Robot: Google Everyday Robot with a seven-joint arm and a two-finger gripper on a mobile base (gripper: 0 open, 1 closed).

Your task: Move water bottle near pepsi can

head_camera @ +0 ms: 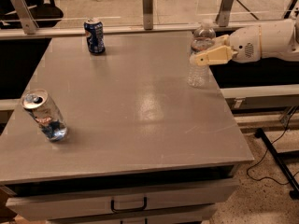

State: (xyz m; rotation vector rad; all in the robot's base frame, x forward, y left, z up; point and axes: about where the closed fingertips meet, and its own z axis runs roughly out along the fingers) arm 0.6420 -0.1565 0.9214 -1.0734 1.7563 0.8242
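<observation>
Jaws of the white-and-tan gripper [201, 56] are being shown, but clenched or released cannot be told. Well to their left, the small dark blue pepsi can [95, 35] is being left upright. Right at them, the tall clear plastic water bottle [197, 73] is being kept upright.

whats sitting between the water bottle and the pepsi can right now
Nothing: the camera view shows only bare table between the water bottle and the pepsi can. The silver can lies far off that line; the gripper is at the bottle.
</observation>
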